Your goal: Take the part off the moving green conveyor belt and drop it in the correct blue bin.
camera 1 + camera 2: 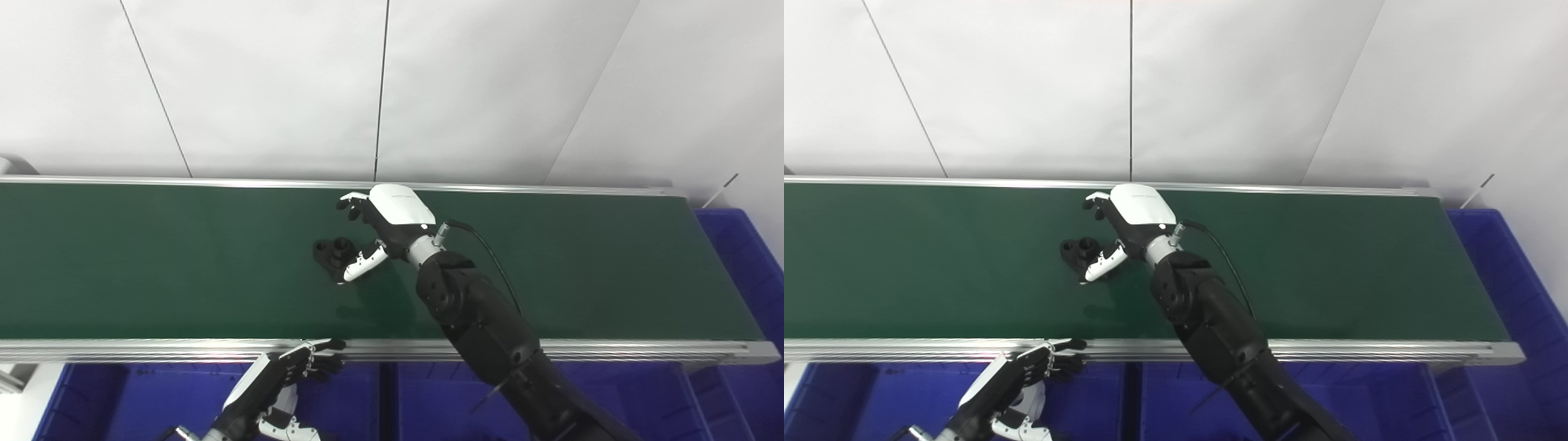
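Note:
A small black part (pixel 332 252) with round bosses lies on the green conveyor belt (pixel 153 263), near its middle. My right hand (pixel 380 223) hovers just right of the part, open, its thumb (pixel 362 263) reaching along the part's near side and its fingers (pixel 352 202) curled above the far side. It does not hold the part. My left hand (pixel 275 386) is below the belt's near rail, over a blue bin, fingers loosely apart and empty. The part also shows in the right eye view (pixel 1080 251).
Blue bins (pixel 429 398) stand in a row below the belt's near rail (pixel 153 349). Another blue bin (pixel 747 257) stands at the belt's right end. A white panelled wall rises behind the belt.

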Available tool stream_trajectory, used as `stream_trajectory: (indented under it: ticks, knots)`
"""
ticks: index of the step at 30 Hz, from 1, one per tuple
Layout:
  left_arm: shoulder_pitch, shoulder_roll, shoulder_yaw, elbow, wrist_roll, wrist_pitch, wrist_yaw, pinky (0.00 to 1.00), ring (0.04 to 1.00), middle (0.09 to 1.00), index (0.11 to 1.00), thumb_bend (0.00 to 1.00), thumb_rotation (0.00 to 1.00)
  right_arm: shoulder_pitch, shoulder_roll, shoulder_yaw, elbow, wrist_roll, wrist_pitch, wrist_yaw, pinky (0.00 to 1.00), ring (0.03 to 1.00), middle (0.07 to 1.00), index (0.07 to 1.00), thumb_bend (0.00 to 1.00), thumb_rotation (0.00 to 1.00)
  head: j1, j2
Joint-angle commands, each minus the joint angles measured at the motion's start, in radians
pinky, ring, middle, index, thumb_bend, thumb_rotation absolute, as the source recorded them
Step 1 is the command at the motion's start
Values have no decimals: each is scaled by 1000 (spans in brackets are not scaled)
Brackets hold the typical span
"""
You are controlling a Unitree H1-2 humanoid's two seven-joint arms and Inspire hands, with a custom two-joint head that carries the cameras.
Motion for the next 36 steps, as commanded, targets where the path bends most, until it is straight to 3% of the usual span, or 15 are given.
stream_trajectory:
  ticks: [1, 9, 17, 25, 27, 31, 33, 34, 35, 36]
  knots:
    - [-13, 3, -2, -24, 2, -33, 18, 673, 727, 772, 806, 905, 288, -53, 15, 3, -13, -15, 17, -8, 633, 692, 729, 799, 889, 300, -2, 4]
    - [-10, 5, -10, -36, 4, -33, 24, 675, 734, 777, 807, 905, 294, -47, 11, 17, -4, -24, 14, 8, 636, 687, 722, 801, 870, 285, 1, 12]
    - [-7, 3, -12, -49, -1, -33, 24, 684, 736, 781, 806, 908, 292, -34, -22, 42, 23, -65, 10, 3, 517, 629, 695, 761, 841, 221, -1, 22]
    - [-4, -4, -6, -50, -23, -33, 5, 721, 767, 797, 805, 920, 282, -16, -76, 39, 3, -88, 44, 41, 499, 621, 694, 770, 823, 133, -4, 33]
    - [-5, -5, -5, -50, -27, -33, 0, 729, 782, 806, 808, 916, 287, -12, -87, 36, -9, -98, 66, 61, 499, 628, 696, 778, 839, 130, -4, 33]
    - [-6, -8, -2, -52, -28, -33, 1, 728, 780, 804, 803, 918, 274, -7, -118, 46, -41, -134, 101, 97, 472, 618, 703, 750, 842, 214, -7, 42]
    - [-6, -8, -1, -55, -27, -33, 0, 733, 779, 803, 802, 919, 274, 1, -126, 41, -56, -139, 106, 107, 476, 624, 719, 751, 835, 198, -6, 46]
    - [-6, -9, 0, -56, -26, -33, 2, 731, 775, 800, 802, 918, 276, 5, -128, 38, -61, -140, 107, 107, 445, 582, 691, 726, 818, 139, -6, 46]
    - [-6, -9, 1, -57, -26, -33, 2, 726, 769, 797, 802, 913, 278, 10, -132, 36, -63, -139, 101, 102, 307, 398, 496, 602, 597, 29, -5, 50]
    - [-7, -10, 2, -58, -27, -33, 2, 725, 767, 794, 802, 910, 278, 17, -135, 31, -66, -131, 91, 95, 242, 318, 468, 541, 554, 11, -6, 55]
